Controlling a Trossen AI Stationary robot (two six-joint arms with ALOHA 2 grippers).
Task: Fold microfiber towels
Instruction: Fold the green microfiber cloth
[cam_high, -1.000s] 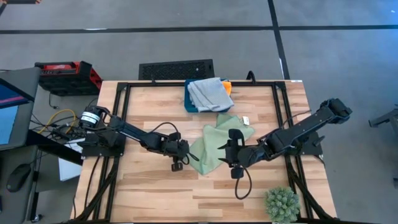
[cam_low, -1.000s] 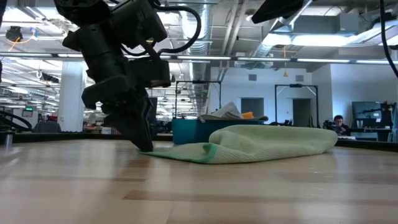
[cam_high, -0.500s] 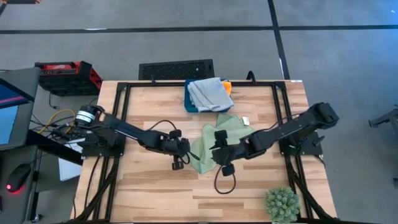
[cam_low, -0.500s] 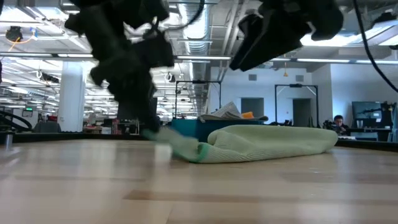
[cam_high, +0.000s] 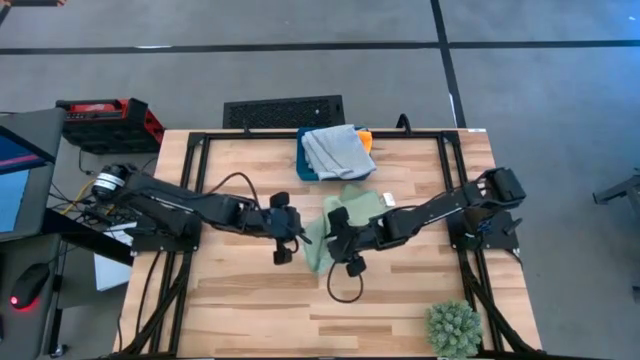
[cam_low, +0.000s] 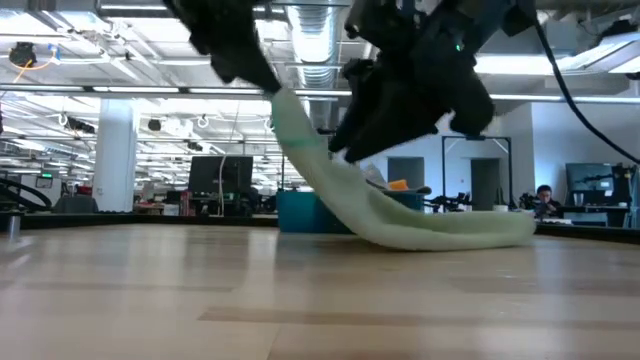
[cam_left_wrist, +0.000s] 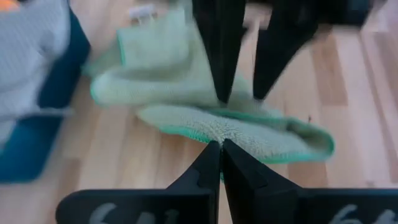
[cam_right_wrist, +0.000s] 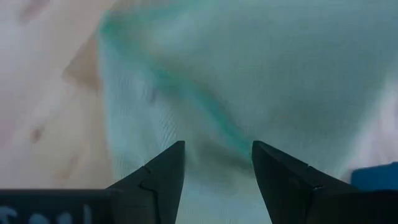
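Note:
A light green microfiber towel (cam_high: 358, 204) lies mid-table, its left end raised. My left gripper (cam_high: 298, 232) is shut on that raised end and shows high up in the low view (cam_low: 240, 55). My right gripper (cam_high: 328, 226) stands open just right of it, its fingers (cam_left_wrist: 222, 68) pointing down at the lifted cloth, which fills its own wrist view (cam_right_wrist: 261, 74). Two blue-grey towels (cam_high: 335, 150) and an orange one (cam_high: 366, 138) lie on a dark teal box (cam_high: 304, 165) at the far edge. My left gripper pinches the green towel's left end at its darker-hemmed edge (cam_left_wrist: 217, 129) between its shut fingers, slanting down from the table's left. That end hangs lifted (cam_low: 285, 110). The cloth slopes down to its right part (cam_low: 470, 232), which rests on the table. My right gripper's open fingertips are close over the raised cloth; whether they touch it I cannot tell.
A spiky green plant ball (cam_high: 453, 328) stands at the near right corner. A small white tag (cam_high: 388, 200) lies beside the towel. Bare wood stretches along the near edge (cam_high: 260, 310) and on the left.
My left gripper has shut on the green towel's left end and risen, lifting that end off the table while the right part has stayed down. My right gripper, still open, has come down and toward the table's left, rolling, up to the raised cloth.

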